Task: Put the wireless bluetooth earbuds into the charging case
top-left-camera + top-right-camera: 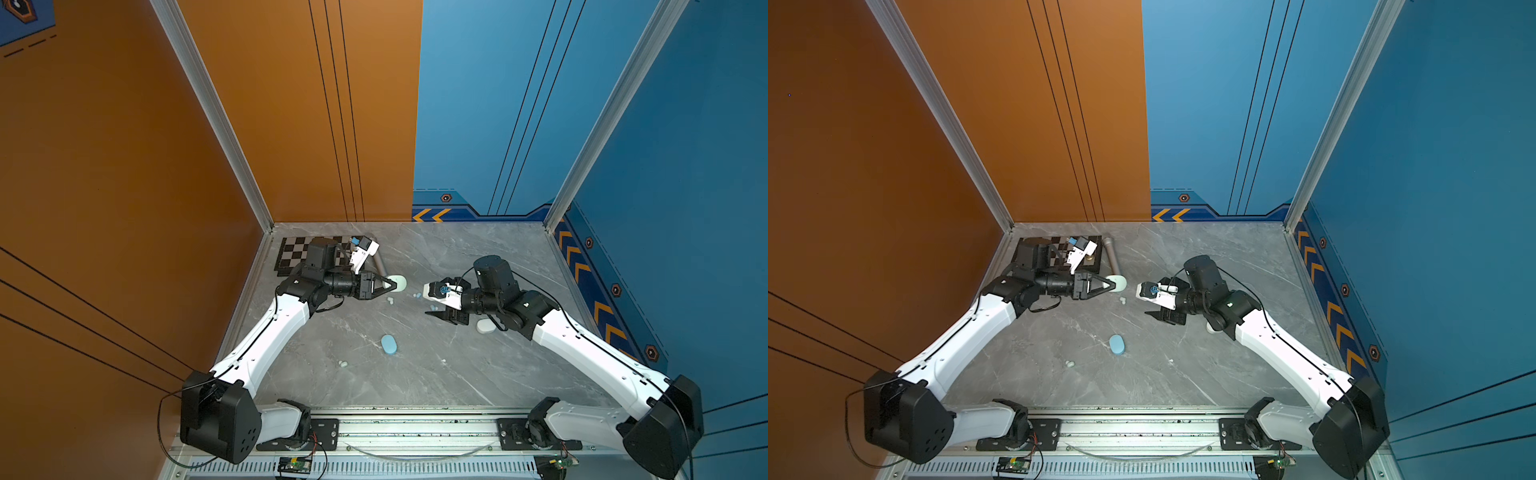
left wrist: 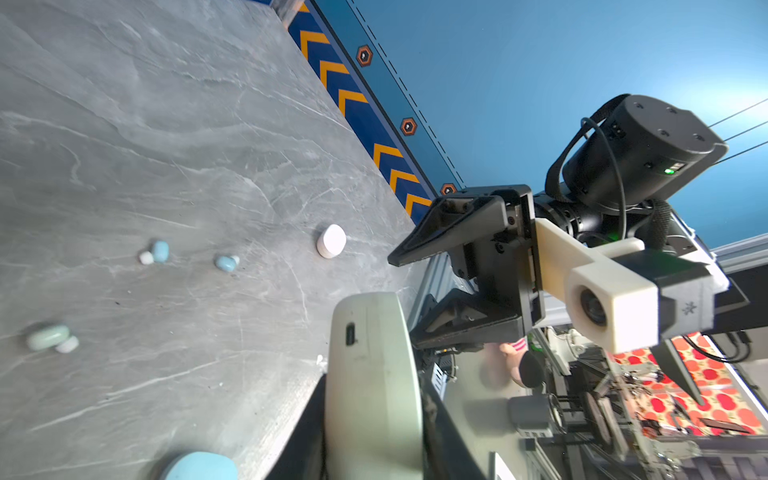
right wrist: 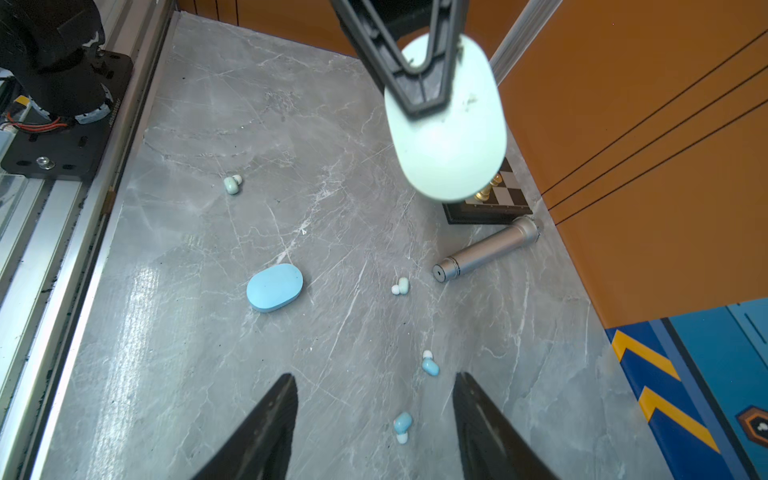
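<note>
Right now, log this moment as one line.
left gripper: shut on mint case | right gripper: open, empty | earbuds: loose on table

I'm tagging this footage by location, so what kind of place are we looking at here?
Probably a robotics test booth: printed orange wall panels and blue panels in aluminium framing, a left arm and right arm bolted to a rail, over a marble-look tabletop.

Back wall: orange panel (image 1: 282, 124) on the left, blue panel (image 1: 478, 104) on the right, thin black lines on both.
Wall foot: orange chevron strip (image 1: 582, 266).
Table: glossy grey marble-look top (image 1: 457, 374).
Front edge: metal rail (image 1: 415, 428).
</note>
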Controlling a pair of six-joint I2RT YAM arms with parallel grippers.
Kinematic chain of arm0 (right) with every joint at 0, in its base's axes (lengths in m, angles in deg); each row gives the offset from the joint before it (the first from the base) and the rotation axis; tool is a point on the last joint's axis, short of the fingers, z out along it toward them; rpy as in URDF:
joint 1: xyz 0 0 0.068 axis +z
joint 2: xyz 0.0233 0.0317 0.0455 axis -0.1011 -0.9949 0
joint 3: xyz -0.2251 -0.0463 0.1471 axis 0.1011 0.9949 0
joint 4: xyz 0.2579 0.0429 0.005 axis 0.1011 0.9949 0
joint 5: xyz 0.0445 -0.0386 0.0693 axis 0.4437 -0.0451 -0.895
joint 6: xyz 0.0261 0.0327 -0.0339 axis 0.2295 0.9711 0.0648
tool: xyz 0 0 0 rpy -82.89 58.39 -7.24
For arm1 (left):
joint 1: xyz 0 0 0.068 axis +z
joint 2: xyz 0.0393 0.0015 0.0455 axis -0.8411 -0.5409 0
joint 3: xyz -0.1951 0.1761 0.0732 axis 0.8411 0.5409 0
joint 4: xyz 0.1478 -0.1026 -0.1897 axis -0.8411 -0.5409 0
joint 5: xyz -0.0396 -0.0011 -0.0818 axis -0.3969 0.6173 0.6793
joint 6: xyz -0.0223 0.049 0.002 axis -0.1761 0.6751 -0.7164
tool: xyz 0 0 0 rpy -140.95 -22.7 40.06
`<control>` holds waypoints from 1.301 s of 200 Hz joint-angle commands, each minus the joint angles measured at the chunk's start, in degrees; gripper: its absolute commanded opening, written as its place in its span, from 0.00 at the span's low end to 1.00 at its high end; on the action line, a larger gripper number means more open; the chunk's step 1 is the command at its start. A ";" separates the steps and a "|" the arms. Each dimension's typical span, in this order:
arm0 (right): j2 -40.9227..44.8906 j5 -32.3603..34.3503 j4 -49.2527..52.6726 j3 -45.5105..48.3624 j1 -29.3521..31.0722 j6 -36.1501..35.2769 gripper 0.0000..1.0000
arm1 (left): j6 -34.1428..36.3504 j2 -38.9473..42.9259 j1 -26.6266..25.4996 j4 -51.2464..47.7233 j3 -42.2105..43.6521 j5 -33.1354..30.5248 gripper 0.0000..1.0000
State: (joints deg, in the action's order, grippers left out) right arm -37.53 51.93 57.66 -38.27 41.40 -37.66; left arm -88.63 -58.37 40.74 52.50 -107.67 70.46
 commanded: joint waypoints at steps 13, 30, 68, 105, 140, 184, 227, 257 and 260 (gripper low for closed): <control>-4.36 2.01 -6.30 -3.80 2.17 0.11 0.63 | -2.49 -1.06 -0.61 -0.96 0.43 5.47 0.07; -6.20 2.57 -8.68 -5.21 2.55 2.13 0.63 | -2.55 -1.63 -1.04 -0.92 0.35 5.61 0.07; -8.97 1.74 -10.50 -8.08 3.06 2.75 0.64 | -2.63 -2.90 -1.58 -0.96 -0.22 5.52 0.07; -9.15 0.75 -9.98 -8.60 3.93 2.67 0.60 | -2.68 -4.07 -1.83 -0.96 -0.79 5.39 0.07; -8.97 1.02 -9.42 -8.12 4.22 2.49 0.52 | -2.76 -4.67 -2.08 -0.91 -1.31 5.38 0.06; -9.22 1.45 -9.16 -7.58 6.11 1.75 0.44 | -2.75 -4.89 -2.55 -0.95 -1.81 5.68 0.06; -9.36 3.31 -9.49 -7.20 7.22 0.47 0.45 | -2.99 -4.64 -2.76 -0.96 -1.42 5.98 0.06; -9.60 4.87 -9.96 -7.06 8.25 0.03 0.43 | -3.21 -4.51 -3.00 -0.96 -1.34 6.08 0.07; -9.63 5.03 -10.01 -7.11 8.26 0.08 0.42 | -3.21 -4.48 -3.02 -0.95 -1.33 6.14 0.08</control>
State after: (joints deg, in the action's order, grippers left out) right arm -46.52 56.56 49.75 -45.14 47.65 -36.63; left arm -91.56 -62.67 39.30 51.54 -107.87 73.63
